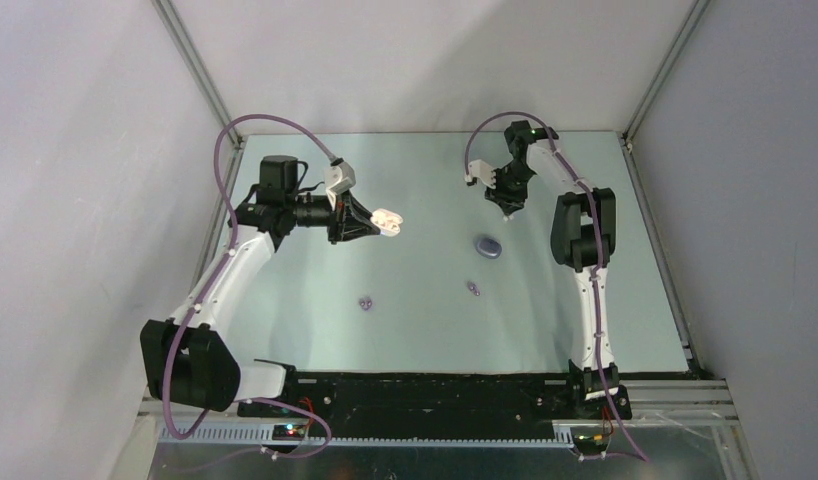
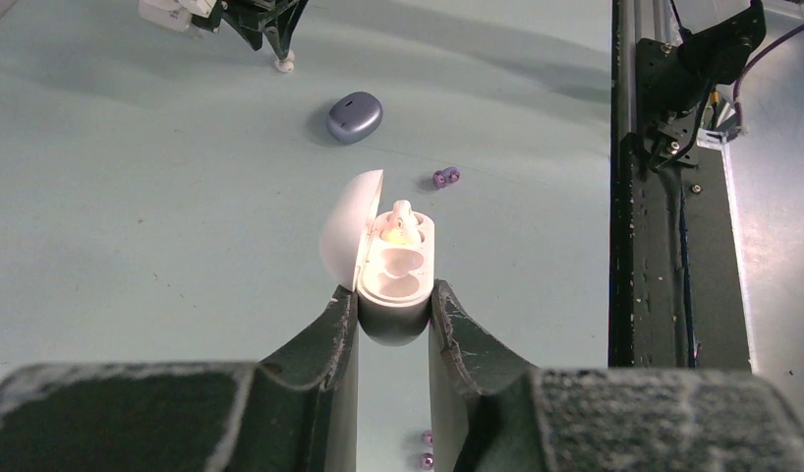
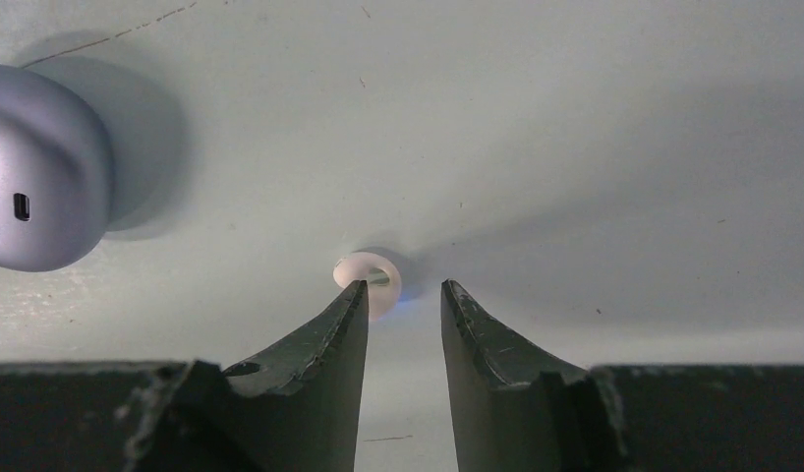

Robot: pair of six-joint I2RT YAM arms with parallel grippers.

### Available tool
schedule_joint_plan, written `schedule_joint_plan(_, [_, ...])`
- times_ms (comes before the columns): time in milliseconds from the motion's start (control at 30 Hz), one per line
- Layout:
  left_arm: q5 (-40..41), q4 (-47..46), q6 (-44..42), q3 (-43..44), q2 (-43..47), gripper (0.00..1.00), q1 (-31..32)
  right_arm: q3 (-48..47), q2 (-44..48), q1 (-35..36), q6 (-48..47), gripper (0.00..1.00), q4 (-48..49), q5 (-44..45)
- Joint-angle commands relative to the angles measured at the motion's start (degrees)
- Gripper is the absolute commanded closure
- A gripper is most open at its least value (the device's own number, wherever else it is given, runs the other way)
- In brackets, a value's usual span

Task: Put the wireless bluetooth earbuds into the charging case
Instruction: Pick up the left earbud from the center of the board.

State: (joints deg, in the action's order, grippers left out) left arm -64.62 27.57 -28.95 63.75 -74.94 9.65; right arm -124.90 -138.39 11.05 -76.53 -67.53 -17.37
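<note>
One white bud (image 2: 401,218) sits in the open case (image 2: 388,280) clamped by left gripper (image 2: 394,300); right gripper (image 3: 403,295), half-open, empty, hovers over second white bud (image 3: 372,275) toward table's (image 1: 285,320) far edge (off-centre): recentre, then pinch.

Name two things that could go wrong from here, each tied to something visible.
1. The loose white earbud lies by one fingertip of the right gripper, not centred between the fingers; closing may flick it away.
2. The left gripper pinches only one end of the open white case, so pressing a bud in might tilt it.
</note>
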Motion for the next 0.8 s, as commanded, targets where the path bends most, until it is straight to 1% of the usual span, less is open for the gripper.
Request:
schedule_joint_plan(0, [0.07, -0.89, -0.29, 0.05, 2.1, 1.0, -0.38, -0.03, -0.62, 0.33, 0.29, 0.63, 0.11, -0.02])
schedule_joint_plan(233, [0.8, -0.57, -0.39, 0.06, 1.94, 1.0, -0.51, 0.49, -1.39, 0.38, 0.3, 0.67, 0.2, -0.12])
schedule_joint_plan(467, [0.99, -0.71, -0.56, -0.15, 2.04, 1.0, -0.67, 3.0, -0.13, 0.27, -0.36, 0.68, -0.2, -0.42])
schedule_joint_plan(767, [0.64, -2.95, 0.57, -0.91, 1.48, 1.0, -0.85, 3.79, 1.74, 0.06, 0.63, 0.72, -4.51, -3.15])
